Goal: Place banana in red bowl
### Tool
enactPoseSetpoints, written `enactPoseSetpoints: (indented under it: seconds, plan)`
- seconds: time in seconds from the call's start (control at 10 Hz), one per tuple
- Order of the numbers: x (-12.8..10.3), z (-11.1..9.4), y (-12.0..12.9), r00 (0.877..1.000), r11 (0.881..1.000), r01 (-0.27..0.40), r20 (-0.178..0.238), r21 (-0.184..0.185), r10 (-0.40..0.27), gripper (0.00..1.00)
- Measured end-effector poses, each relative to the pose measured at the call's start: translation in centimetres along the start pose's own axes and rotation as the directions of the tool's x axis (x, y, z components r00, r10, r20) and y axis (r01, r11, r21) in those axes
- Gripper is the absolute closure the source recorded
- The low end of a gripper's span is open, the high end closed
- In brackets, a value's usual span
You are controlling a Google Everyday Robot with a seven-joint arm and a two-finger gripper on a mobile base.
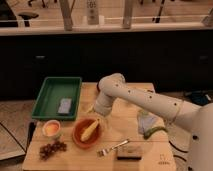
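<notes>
Find the banana [90,130] lying loose inside the red bowl [77,141], just left of the desk's [152,152] middle, so judged delivered. Note the gripper [95,110] hanging just above the bowl's far rim, apart from the fruit; cannot tell its grip state.

The banana [90,130] lies in the red bowl [78,140]; the tool [95,114] seemingly hovers just behind.

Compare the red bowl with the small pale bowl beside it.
The red bowl is wider than the pale bowl. The red bowl holds the banana; the pale bowl shows none. Both are round, upright on the wooden table. The gripper hangs just above the red bowl's far rim.
</notes>
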Motion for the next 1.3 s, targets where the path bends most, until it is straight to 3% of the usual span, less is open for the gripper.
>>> enactPoseSetpoints:
  seconds: [0.6,1.3]
  plan:
    - [-0.01,-0.93,0.80,0.999,0.999,0.027,-0.020,0.033,-0.027,0.20]
    - [-0.02,-0.95,0.78,0.999,0.999,0.029,-0.022,0.034,-0.028,0.20]
